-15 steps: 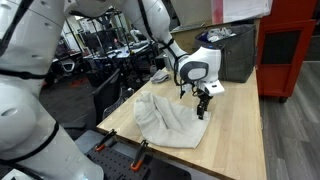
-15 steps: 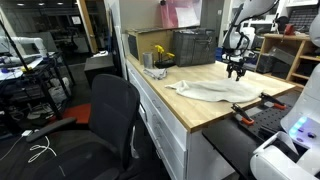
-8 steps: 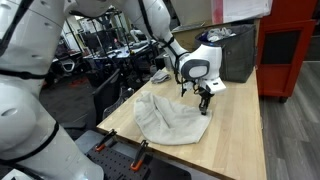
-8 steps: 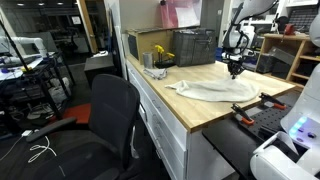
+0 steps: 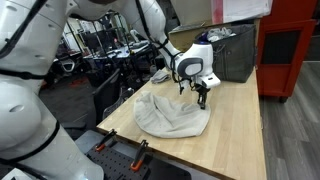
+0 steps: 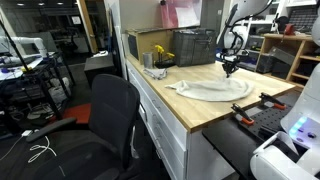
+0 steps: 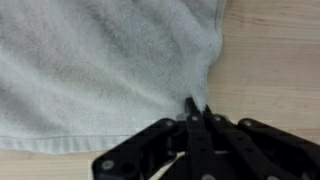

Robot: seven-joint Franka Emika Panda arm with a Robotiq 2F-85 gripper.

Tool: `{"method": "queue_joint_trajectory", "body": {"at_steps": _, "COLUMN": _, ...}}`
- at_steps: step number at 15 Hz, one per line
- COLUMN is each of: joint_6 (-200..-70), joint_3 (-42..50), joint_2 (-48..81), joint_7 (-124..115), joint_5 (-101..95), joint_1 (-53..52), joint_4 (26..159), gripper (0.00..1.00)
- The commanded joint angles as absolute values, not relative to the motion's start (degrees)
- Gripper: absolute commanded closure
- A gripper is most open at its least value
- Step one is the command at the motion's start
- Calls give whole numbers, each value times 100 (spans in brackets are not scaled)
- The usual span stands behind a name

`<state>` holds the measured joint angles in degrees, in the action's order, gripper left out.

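Observation:
A pale grey towel [image 5: 170, 115] lies crumpled on the light wooden table [image 5: 235, 130]; it also shows as a flat pale heap, the towel [image 6: 210, 89]. My gripper [image 5: 201, 100] hangs at the towel's far corner, fingers pointing down. In the wrist view the gripper [image 7: 197, 110] is shut, its two black fingers pressed together on a pinch of the towel [image 7: 100, 70] at its edge, where the fabric is drawn into a fold. In the other outside camera the gripper [image 6: 228, 70] sits over the towel's far end.
A dark grey bin [image 5: 232, 52] stands at the table's far end. A metal cup [image 6: 195, 46] and yellow-handled tools stand on the far side. An office chair [image 6: 105, 115] sits by the table. Clamps [image 5: 140, 148] grip the near edge.
The gripper has closed from wide open onto the towel's corner. It has shifted slightly away, but the towel lies much as before.

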<state>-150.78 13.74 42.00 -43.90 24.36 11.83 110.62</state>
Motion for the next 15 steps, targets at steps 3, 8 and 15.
{"method": "queue_joint_trajectory", "body": {"at_steps": 3, "joint_6": -15456, "joint_3": 1696, "joint_2": 4551, "joint_7": -4919, "joint_5": 1944, "joint_1": 670, "joint_4": 10506, "gripper": 99}}
{"method": "queue_joint_trajectory", "body": {"at_steps": 8, "joint_6": -15287, "joint_3": 1671, "joint_2": 4925, "joint_7": -5002, "joint_5": 1895, "joint_1": 766, "joint_4": 9731, "gripper": 99}}
{"method": "queue_joint_trajectory", "body": {"at_steps": 15, "joint_6": -15601, "joint_3": 2301, "joint_2": 5783, "joint_7": -5447, "joint_5": 1532, "joint_1": 665, "joint_4": 8680, "gripper": 99}}
